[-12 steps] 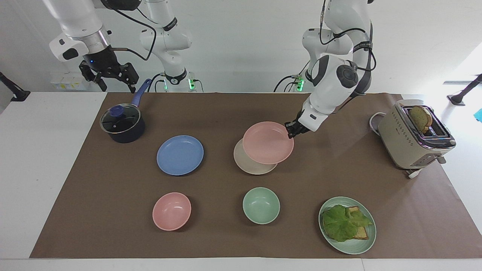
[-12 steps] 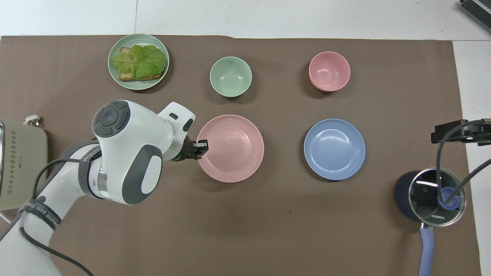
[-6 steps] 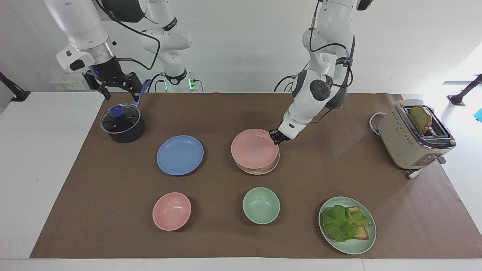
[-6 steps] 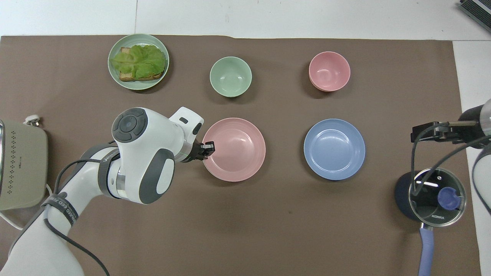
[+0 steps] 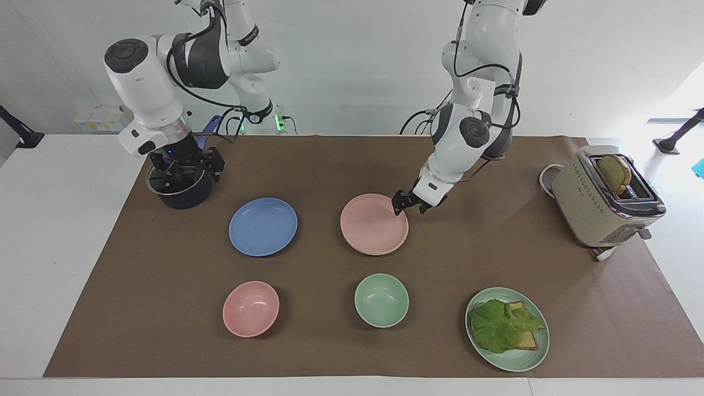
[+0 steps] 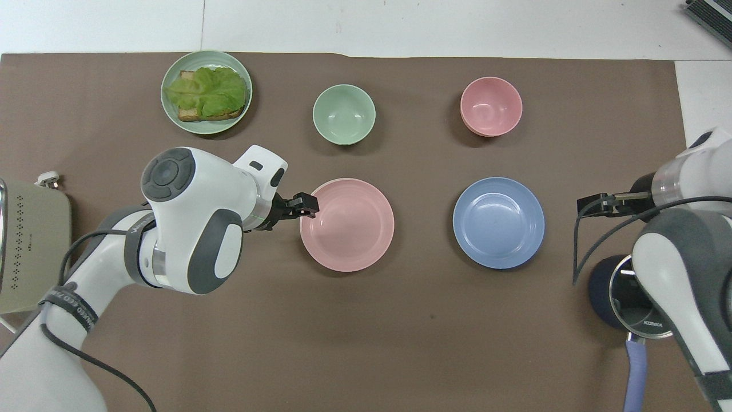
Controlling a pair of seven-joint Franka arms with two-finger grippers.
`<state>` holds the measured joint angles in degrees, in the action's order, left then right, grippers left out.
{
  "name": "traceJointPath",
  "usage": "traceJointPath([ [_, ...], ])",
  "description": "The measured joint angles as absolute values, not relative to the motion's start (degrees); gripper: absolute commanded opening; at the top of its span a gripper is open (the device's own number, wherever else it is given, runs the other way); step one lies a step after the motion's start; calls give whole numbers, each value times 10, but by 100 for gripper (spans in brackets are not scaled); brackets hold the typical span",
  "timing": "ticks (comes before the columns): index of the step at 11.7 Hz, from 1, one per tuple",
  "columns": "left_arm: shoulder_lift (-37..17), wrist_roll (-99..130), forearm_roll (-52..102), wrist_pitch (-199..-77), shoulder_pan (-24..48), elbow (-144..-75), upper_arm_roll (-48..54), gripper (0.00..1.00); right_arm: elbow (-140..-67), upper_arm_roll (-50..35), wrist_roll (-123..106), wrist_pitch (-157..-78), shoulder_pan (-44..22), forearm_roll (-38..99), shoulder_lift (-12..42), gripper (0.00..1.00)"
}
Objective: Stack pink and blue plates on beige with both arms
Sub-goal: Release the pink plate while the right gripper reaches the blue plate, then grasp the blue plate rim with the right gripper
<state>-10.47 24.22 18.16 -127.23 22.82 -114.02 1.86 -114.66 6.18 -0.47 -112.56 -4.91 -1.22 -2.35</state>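
Now your left tool (image 5: 404, 204) stands open at the pink plate (image 5: 374, 225), which rests on the beige plate (image 5: 363, 251). Your right tool (image 5: 184, 168), open and empty, hangs over the mat beside the pot (image 5: 179, 190), near the blue plate (image 5: 263, 226).

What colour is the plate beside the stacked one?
Medium blue; the blue plate shows best in the overhead view.

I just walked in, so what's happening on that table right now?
Left gripper open at pink plate rim; pink sits on beige plate. Right gripper open over the mat beside the pot. Blue plate unstacked, nothing blocking it.
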Motion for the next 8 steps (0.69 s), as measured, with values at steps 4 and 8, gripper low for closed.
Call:
traceJointPath([
  [4, -67, 188, 128, -1096, 96, -1018, 13, 100, -1249, 63, -60, -1269, -47, 35, -3, 100],
  [8, -62, 39, 68, -970, -6, -921, 11, 100, -1296, 63, -111, -1345, -40, 55, 25, 100],
])
